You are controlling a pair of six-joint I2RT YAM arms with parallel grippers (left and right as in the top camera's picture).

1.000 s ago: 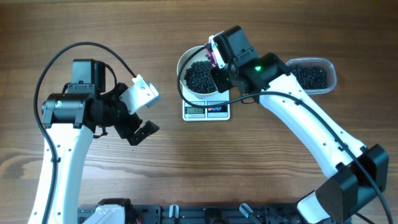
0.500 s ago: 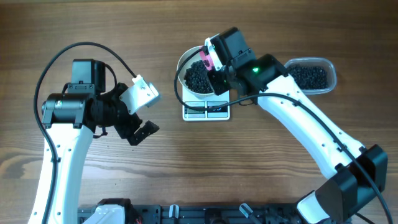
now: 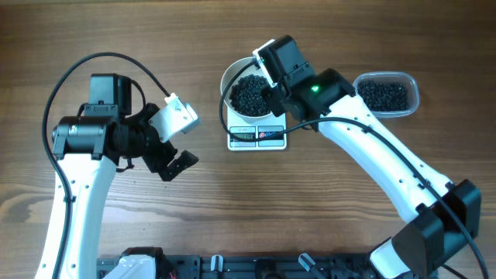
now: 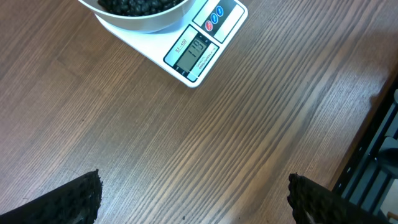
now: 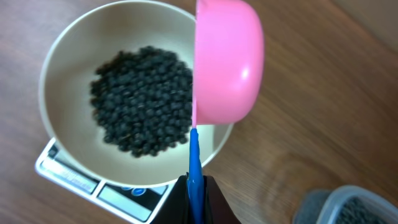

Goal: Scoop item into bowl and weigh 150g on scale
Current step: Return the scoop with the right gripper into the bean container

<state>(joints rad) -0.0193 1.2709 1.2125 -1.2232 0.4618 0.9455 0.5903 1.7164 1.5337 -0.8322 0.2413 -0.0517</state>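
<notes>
– Black beads (image 5: 143, 102): where do they sit?
– Heaped in the white bowl (image 5: 59, 59), which stands on the scale (image 4: 199, 53). More of them lie in the clear tub (image 3: 386, 94), off to the right on the wooden table (image 4: 261, 143).
– And the right gripper (image 5: 196, 190)?
– Clenched on the thin blue handle (image 5: 194, 155) of a pink scoop (image 5: 227, 62). The scoop is tipped on its side above the bowl's right rim. Its mouth is turned toward the heap and its rounded back faces away from the bowl.
– What does the scale show?
– Its grey display faces the left wrist camera, with 3 round buttons beside it. The digits are too small and blurred in that view, so I cannot read them.
– Is the bowl centred on it?
– From overhead the bowl covers most of the platform. Only the strip with the display and buttons shows at the near edge.
– The left gripper (image 4: 193, 202)?
– Released. Its 2 dark fingers (image 4: 68, 199) are spread wide at the bottom corners of its own view and grasp nothing. It hovers above the table, well to the left of the scale.
</notes>
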